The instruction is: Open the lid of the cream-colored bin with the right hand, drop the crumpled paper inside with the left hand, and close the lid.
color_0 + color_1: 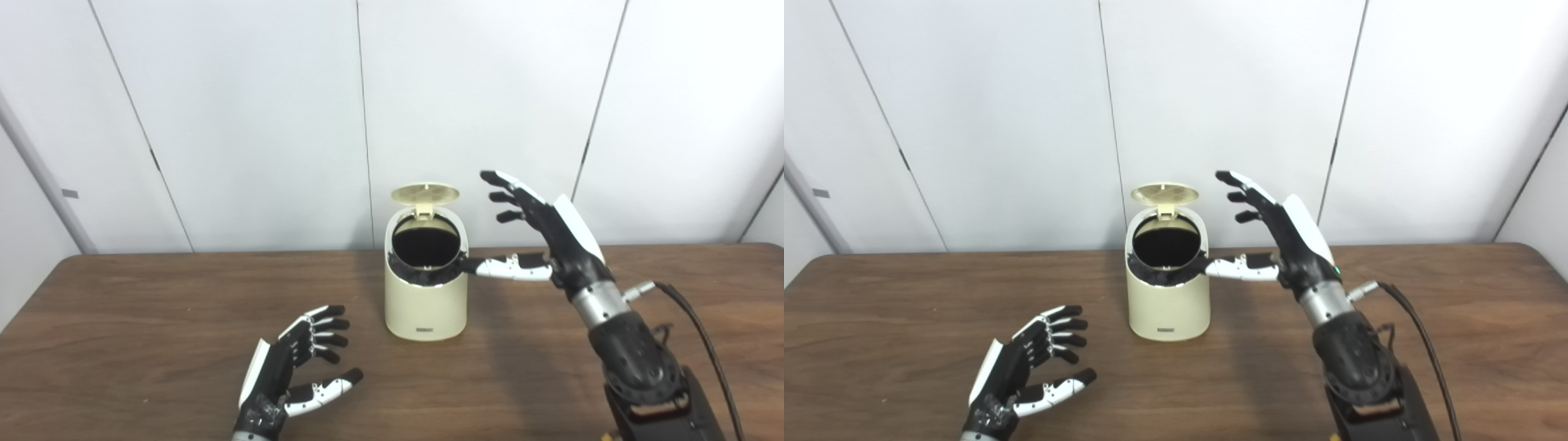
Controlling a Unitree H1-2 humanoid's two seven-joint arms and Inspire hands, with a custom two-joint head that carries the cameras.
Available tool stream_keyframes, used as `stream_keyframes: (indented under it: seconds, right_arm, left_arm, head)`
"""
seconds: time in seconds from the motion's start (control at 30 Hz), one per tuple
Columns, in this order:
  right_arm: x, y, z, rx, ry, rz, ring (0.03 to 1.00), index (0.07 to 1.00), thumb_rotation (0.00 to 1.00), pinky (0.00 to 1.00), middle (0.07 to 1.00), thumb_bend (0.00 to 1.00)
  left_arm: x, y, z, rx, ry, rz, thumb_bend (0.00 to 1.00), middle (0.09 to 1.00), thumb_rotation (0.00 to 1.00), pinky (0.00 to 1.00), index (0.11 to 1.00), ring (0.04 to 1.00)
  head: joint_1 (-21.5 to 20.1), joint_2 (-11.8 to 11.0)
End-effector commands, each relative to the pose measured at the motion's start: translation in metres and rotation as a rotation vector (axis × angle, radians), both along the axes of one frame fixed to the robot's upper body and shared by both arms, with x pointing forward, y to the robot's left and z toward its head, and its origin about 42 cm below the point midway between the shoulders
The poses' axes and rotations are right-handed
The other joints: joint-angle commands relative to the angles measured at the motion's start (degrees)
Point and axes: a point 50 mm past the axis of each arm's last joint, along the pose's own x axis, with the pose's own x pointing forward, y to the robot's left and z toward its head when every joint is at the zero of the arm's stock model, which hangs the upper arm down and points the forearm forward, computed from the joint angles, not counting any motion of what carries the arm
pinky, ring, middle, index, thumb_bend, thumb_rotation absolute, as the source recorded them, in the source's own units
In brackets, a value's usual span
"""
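Now bin (425, 300) lid (425, 194) up; right hand (545, 236) just beside, spread.

txt: none legible | bin (425, 300) front label: too small

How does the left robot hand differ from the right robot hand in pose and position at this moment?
The left robot hand is low over the table, in front and to the left of the bin; the right robot hand is raised beside the bin's right side.
The left robot hand is apart from the bin; the right robot hand's thumb reaches the bin's rim.
Both are open and hold nothing; no crumpled paper is visible.
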Motion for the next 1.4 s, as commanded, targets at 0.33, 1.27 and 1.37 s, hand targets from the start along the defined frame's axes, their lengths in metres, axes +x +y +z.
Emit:
stream_keyframes:
  seconds: [0.33,1.27,1.37]
  right_arm:
    - [0.027,0.016,0.054,-0.114,-0.123,0.023,0.838,0.856,0.35,0.70,0.893,0.68]
    - [0.031,0.037,0.072,-0.326,-0.137,0.085,0.869,0.705,0.38,0.74,0.759,0.65]
    - [0.030,0.036,0.069,-0.314,-0.143,0.089,0.876,0.680,0.35,0.75,0.745,0.65]
  left_arm:
    - [0.000,0.002,0.002,-0.003,-0.042,-0.008,0.65,0.714,0.00,0.56,0.777,0.651]
    - [-0.004,0.006,-0.007,0.008,-0.002,-0.009,0.65,0.712,0.00,0.57,0.770,0.651]
    - [-0.003,0.007,-0.006,0.015,-0.003,-0.006,0.65,0.715,0.00,0.58,0.772,0.656]
  head:
    - [0.40,-0.01]
    - [1.58,0.02]
    - [1.58,0.02]
